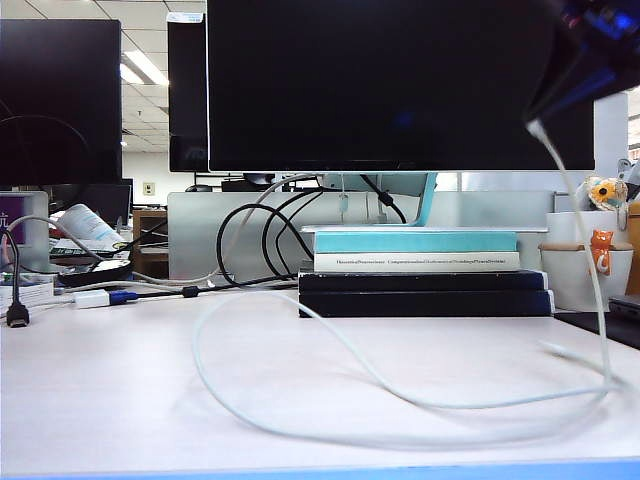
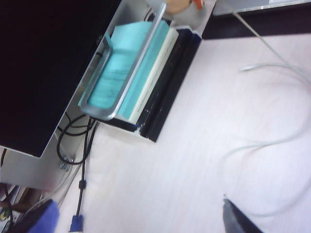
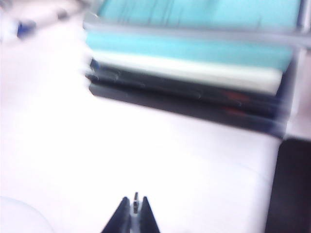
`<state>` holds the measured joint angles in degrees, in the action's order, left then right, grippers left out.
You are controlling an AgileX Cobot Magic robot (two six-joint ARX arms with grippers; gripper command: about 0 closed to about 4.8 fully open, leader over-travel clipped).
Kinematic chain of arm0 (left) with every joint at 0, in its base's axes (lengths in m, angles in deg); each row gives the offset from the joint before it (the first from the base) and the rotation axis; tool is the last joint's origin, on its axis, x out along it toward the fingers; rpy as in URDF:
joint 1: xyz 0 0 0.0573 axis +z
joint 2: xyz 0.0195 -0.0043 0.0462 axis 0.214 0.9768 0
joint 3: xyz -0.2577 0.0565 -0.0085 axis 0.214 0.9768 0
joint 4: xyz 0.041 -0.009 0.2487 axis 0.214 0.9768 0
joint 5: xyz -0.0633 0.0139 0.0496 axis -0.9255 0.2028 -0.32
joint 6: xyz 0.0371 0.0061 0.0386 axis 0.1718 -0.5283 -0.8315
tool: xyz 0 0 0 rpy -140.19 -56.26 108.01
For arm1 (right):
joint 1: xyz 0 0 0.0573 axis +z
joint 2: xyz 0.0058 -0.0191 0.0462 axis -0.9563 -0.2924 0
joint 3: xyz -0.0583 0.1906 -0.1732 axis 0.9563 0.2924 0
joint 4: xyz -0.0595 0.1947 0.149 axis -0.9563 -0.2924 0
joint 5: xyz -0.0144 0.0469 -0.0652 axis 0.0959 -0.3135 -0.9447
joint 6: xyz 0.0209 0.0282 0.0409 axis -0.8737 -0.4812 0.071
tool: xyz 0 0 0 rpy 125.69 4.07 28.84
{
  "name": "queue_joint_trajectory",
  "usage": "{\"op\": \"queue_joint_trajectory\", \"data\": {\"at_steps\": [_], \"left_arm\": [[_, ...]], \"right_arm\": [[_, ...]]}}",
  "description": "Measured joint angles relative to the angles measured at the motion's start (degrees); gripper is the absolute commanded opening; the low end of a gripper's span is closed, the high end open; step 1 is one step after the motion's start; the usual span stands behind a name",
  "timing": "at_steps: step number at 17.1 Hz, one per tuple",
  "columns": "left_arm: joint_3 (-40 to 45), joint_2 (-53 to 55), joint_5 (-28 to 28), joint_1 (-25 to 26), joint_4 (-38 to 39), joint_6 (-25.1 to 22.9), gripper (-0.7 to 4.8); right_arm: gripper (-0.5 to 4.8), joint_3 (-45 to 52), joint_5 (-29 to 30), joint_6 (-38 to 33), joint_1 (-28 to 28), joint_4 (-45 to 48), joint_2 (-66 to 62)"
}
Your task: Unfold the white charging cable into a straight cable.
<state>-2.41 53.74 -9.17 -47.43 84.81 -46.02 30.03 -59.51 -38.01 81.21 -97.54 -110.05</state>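
Observation:
The white charging cable [image 1: 330,345] lies in a wide loose loop on the pale table, and one strand climbs at the right to my right gripper [image 1: 541,112], high up in front of the monitor's corner. In the right wrist view that gripper [image 3: 134,204] is shut on the cable's small plug end [image 3: 135,196], which pokes out between the dark tips; the view is blurred. My left gripper [image 2: 138,221] hangs open above the table, its fingers [image 2: 238,221] wide apart with nothing between them. The cable's curve [image 2: 272,143] and its free end [image 2: 245,69] lie beside it. The exterior view does not show the left gripper.
A stack of books [image 1: 420,275] stands under the big monitor [image 1: 400,80] at mid-table. A white adapter with a blue plug [image 1: 100,297] and black cables [image 1: 245,245] lie at back left. White cups [image 1: 590,265] and a dark object [image 1: 605,325] sit at the right.

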Motion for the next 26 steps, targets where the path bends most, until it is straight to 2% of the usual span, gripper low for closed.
{"op": "queue_joint_trajectory", "data": {"at_steps": [3,4,5,6,8,9,10,11,12,13,15,16,17,18,19,23,26], "left_arm": [[0.0,0.0,-2.8,0.0,0.1,0.9,4.79],[0.0,0.1,-2.9,0.0,0.3,1.1,4.79],[0.3,0.1,-4.1,0.0,0.3,1.1,4.79],[1.5,0.0,-6.8,0.0,0.2,1.7,4.79],[3.3,0.1,-7.7,0.0,-0.1,2.8,4.79],[5.2,0.5,-8.0,0.0,-1.2,3.5,4.79],[6.6,0.9,-8.5,0.0,-2.1,3.7,4.56],[9.8,2.2,-9.7,0.2,-4.6,3.4,4.17],[11.5,3.1,-10.6,0.6,-5.4,2.6,3.51],[13.9,5.0,-12.7,2.0,-7.1,-0.1,3.32],[15.3,9.9,-19.0,4.5,-10.3,-3.3,3.32],[15.3,14.1,-24.5,6.3,-14.4,-5.1,3.32],[15.3,16.2,-27.3,7.3,-17.1,-5.9,3.33],[15.0,24.5,-37.1,9.0,-29.0,-7.4,3.35],[14.3,27.8,-38.9,8.4,-29.5,-8.0,3.35],[13.4,34.5,-37.7,5.0,-25.4,-14.9,3.35],[13.2,36.3,-37.6,3.3,-27.3,-17.4,3.35]], "right_arm": [[0.11,0.0,-11.2,2.1,-0.6,-3.0,-0.4],[1.41,0.0,-14.6,2.3,-0.5,-3.2,-0.4],[4.36,0.0,-18.9,2.6,-0.7,-2.9,-0.4],[4.79,-0.1,-22.9,2.5,-1.2,-2.4,-0.3],[4.79,-0.1,-23.5,2.5,-1.3,-2.2,-0.1],[4.79,-0.1,-21.0,2.3,-1.2,-1.6,0.3],[4.79,-0.1,-18.3,2.2,-1.2,-1.0,0.6],[4.79,0.0,-12.0,1.6,-1.2,0.6,2.0],[4.79,0.0,-8.1,0.5,-1.2,1.7,3.1],[4.79,-0.1,-2.2,-1.0,-1.2,3.9,5.3],[4.79,-0.5,1.5,-2.4,-1.1,5.1,8.1],[4.79,-0.4,2.0,-2.7,-1.0,3.8,9.7],[4.79,-0.4,2.1,-2.7,-1.0,2.4,10.6],[4.79,-0.3,1.5,-2.4,-1.2,-1.1,12.6],[4.79,-0.3,1.3,-1.9,-1.2,-2.1,12.9],[4.79,-0.1,1.3,-1.6,-1.2,-5.0,12.9],[4.79,-0.1,1.3,-1.6,-1.2,-5.6,12.9]]}}
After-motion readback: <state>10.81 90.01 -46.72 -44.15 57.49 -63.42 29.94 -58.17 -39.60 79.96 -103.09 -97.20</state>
